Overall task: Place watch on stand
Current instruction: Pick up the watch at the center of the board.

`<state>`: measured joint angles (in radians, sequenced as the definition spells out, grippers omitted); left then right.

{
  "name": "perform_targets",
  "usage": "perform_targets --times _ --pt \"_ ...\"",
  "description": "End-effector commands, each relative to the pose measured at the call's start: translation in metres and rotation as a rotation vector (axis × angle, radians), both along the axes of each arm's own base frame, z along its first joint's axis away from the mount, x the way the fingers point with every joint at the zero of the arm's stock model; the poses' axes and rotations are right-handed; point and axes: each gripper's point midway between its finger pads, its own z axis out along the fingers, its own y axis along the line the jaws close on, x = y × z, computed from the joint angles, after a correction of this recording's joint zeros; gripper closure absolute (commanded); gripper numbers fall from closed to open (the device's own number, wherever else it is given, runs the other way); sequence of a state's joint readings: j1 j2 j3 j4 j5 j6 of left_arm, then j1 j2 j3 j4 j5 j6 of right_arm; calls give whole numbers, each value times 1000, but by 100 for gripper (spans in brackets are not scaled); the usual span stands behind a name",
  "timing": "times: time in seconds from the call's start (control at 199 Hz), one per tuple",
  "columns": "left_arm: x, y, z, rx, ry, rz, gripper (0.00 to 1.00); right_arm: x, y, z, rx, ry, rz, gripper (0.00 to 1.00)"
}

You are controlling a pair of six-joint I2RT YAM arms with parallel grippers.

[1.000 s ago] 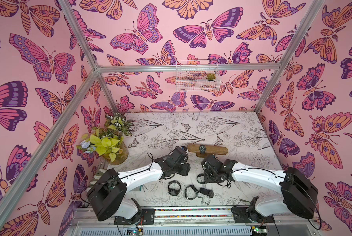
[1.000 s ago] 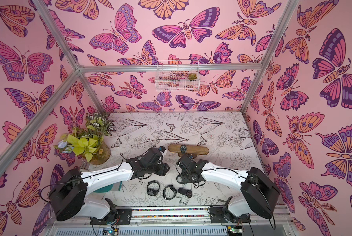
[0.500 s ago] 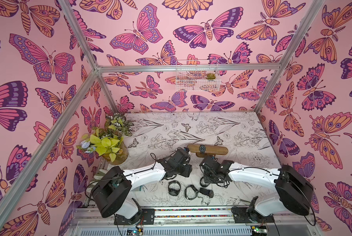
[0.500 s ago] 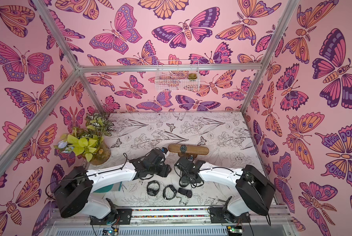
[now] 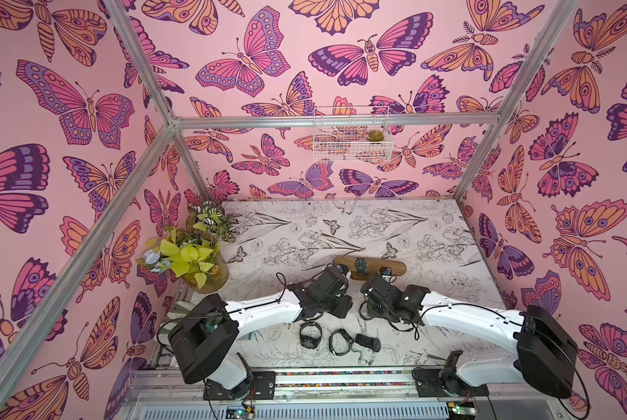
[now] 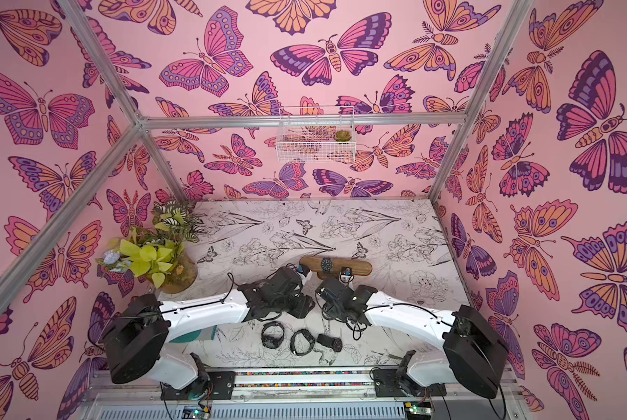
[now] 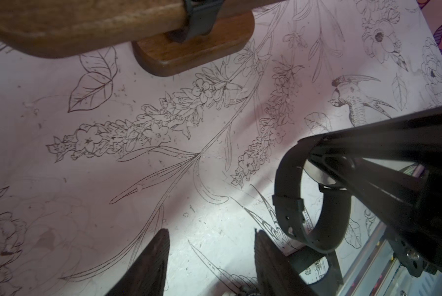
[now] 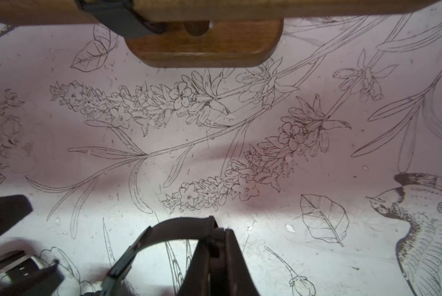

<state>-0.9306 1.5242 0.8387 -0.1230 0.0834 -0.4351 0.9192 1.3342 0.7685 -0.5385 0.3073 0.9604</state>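
Lying nearest: three loose watches (image 5: 341, 342) in a row on the table (image 5: 432, 232), near its front edge.
Right claw (image 8: 218, 234): pinched on the strap of the held watch (image 8: 173, 226), whose loop stands upright, short of the stand.
Left claw (image 7: 212, 242): jaws apart, nothing between them, just beside the held watch.
Stand (image 5: 395, 268): beyond both claws and apart from them, base flat on the table.
Mounted watch (image 5: 361, 264): strapped round the bar near its middle.
Plant (image 5: 192, 254): by the left wall.
Basket (image 5: 350, 142): on the back wall.
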Motion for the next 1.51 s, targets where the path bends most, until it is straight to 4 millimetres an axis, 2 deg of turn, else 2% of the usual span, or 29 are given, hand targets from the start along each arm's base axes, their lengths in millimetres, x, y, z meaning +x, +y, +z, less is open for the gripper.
perform_targets --times 0.0,0.246,0.563,0.714,0.89,1.005,1.141,1.251,1.377,1.503 --pt "-3 -14 4 -37 3 -36 45 3 -5 6 -26 -41 12 100" --pt "-4 -25 22 -135 -7 -33 47 6 -2 9 -30 -55 32 100" --pt "-9 -43 17 -145 17 -66 51 7 10 14 -7 -72 63 100" --pt "-7 -45 7 -101 28 -65 63 6 11 15 -6 -74 67 100" --pt "-5 -42 -2 -53 41 -55 86 6 13 19 0 -79 81 100" --pt "-1 -39 0 -50 31 -38 99 4 18 26 30 -83 123 92" --pt "9 -31 7 -71 8 -29 100 1 23 47 98 -132 188 73" --pt "20 -20 18 -125 -19 -23 100 0 16 70 167 -217 207 63" --pt "30 -12 37 -246 -73 -33 100 -1 3 88 242 -314 201 59" --pt "26 -15 64 -365 -176 -116 100 -5 -1 97 329 -385 227 58"
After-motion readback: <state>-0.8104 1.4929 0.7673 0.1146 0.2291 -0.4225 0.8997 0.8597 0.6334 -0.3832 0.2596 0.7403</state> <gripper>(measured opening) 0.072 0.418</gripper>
